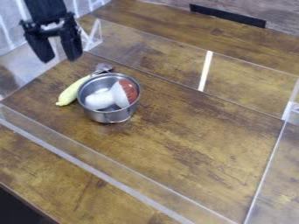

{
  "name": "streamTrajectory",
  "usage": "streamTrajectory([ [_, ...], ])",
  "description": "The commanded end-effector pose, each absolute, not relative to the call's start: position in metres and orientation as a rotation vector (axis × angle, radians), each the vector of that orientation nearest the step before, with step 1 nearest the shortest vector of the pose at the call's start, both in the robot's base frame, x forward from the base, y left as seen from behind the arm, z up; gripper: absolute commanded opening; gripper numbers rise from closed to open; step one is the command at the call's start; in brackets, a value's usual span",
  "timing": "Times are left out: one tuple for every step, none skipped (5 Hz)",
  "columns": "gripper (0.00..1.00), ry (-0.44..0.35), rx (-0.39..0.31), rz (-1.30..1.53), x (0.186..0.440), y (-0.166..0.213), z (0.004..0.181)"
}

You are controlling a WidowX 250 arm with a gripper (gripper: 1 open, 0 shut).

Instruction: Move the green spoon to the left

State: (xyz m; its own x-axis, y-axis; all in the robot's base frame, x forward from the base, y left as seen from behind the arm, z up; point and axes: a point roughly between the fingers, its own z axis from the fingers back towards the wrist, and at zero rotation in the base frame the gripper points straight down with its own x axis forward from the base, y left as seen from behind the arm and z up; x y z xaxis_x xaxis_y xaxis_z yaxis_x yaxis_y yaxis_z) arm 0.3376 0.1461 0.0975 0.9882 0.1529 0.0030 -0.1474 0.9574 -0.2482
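The green spoon (73,89) lies flat on the wooden table just left of the steel bowl (108,97), its greyish end (100,71) pointing toward the back. It rests against or very near the bowl's rim. My gripper (56,54) hangs above and to the left of the spoon, near the top left corner. Its two black fingers (44,48) stand apart with nothing between them.
The bowl holds white and red contents. Clear acrylic walls (70,144) fence the wooden work surface, with a tall panel on the right (274,166). A dark object (228,15) sits at the far back edge.
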Motion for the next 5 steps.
streamTrajectory([
  [1.0,-0.091,-0.22,0.037,0.352,0.149,0.127],
  [1.0,-0.101,-0.212,-0.04,0.359,0.15,0.137],
  [1.0,-0.11,-0.212,-0.107,0.365,0.153,0.142],
  [1.0,-0.112,-0.219,-0.16,0.369,0.155,0.143],
  [1.0,-0.116,-0.228,-0.141,0.375,0.143,0.154],
])
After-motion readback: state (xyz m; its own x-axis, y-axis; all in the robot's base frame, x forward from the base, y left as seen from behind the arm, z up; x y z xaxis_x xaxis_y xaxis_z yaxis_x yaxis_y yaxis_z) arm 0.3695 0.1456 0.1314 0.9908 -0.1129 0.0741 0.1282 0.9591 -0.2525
